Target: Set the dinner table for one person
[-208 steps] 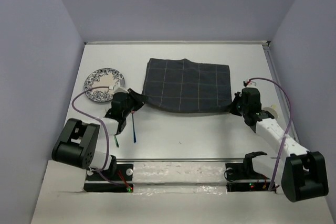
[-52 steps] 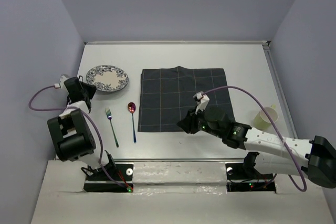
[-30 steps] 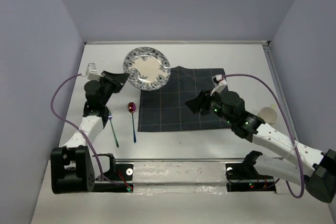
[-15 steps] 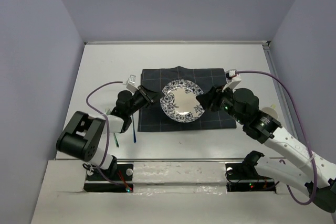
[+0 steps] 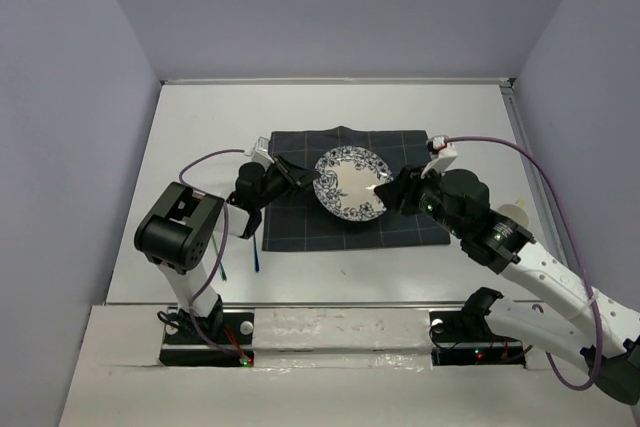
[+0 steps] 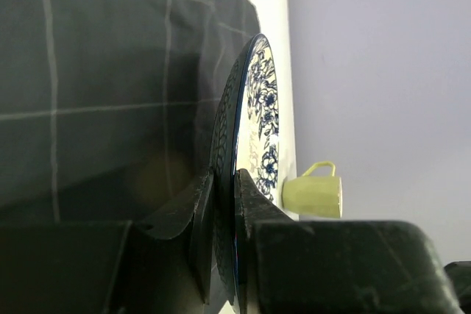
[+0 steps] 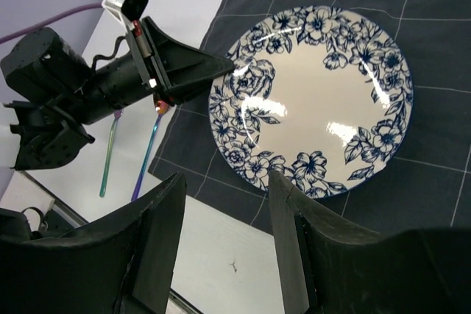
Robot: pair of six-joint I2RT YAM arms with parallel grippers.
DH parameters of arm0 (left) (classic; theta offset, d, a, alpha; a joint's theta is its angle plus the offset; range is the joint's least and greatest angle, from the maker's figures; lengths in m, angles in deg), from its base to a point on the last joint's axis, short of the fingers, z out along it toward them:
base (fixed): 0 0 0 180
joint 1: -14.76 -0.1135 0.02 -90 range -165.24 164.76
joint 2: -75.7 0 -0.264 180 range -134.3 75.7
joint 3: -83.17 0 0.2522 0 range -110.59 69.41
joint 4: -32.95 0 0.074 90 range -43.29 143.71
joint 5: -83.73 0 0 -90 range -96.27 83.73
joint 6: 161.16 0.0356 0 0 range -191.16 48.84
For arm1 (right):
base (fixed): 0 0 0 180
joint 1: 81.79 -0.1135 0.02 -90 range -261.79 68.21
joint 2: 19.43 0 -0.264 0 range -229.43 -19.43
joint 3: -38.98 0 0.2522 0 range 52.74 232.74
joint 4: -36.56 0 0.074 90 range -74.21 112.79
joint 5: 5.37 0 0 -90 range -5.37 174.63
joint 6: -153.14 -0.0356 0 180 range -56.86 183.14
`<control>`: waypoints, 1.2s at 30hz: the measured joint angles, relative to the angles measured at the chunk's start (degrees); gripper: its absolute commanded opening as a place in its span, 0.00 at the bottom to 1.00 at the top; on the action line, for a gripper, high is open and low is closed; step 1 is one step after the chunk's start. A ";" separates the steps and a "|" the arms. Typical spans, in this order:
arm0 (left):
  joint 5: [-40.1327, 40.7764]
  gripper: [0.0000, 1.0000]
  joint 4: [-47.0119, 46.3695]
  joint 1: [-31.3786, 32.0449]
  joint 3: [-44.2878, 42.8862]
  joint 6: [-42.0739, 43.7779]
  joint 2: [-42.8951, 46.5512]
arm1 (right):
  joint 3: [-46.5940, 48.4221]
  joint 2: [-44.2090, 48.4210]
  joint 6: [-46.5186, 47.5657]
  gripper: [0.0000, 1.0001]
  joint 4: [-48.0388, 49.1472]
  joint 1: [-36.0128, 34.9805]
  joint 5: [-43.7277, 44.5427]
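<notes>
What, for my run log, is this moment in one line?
left gripper: shut on plate rim | right gripper: open, beside plate | plate: held over placemat | cup: right of placemat

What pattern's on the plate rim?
Dark blue flowers around a plain cream centre; the plate is clearest in the right wrist view.

We find the placemat (image 5: 408,155) spread mid dinner table (image 5: 200,127), the plate (image 5: 350,185) over its centre, left rim pinched by the left gripper (image 5: 300,179). The right gripper (image 5: 392,192) sits just right of the plate. Fork (image 7: 109,158) and spoon (image 7: 144,165) lie left of the placemat, fork outermost; the mug (image 5: 516,213) stands right.
</notes>
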 measured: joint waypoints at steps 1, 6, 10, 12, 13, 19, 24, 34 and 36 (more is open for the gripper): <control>0.00 0.00 -0.52 0.17 -0.68 0.11 -0.24 | -0.11 -0.07 0.07 0.54 -0.07 0.00 0.07; 0.02 0.00 -2.89 0.26 -2.38 0.15 -2.69 | -0.76 -0.55 0.15 0.54 -0.24 0.00 0.26; 0.11 0.08 -3.04 0.26 -3.26 0.61 -6.40 | -0.76 -0.83 0.20 0.58 -0.37 0.00 0.24; 0.55 0.25 -2.49 0.26 -3.34 1.09 -7.76 | -0.79 -0.83 0.20 0.59 -0.39 0.00 0.24; 0.87 0.32 -1.86 0.26 -3.34 1.36 -8.00 | -0.81 -0.83 0.20 0.59 -0.39 0.00 0.24; 1.05 0.98 -2.80 0.26 -3.76 1.05 -7.91 | -0.81 -0.76 0.37 0.59 -0.39 0.00 0.39; 1.51 0.99 0.09 0.26 -4.11 2.12 -5.53 | -0.81 -1.84 0.70 0.59 -0.33 0.09 1.33; 9.84 0.99 14.64 1.97 -4.94 13.46 21.57 | 0.46 -11.67 2.58 0.48 -0.81 8.72 5.33; 12.15 0.99 17.05 3.26 -4.94 15.47 27.74 | 2.01 -13.73 2.99 0.39 -0.76 12.98 4.72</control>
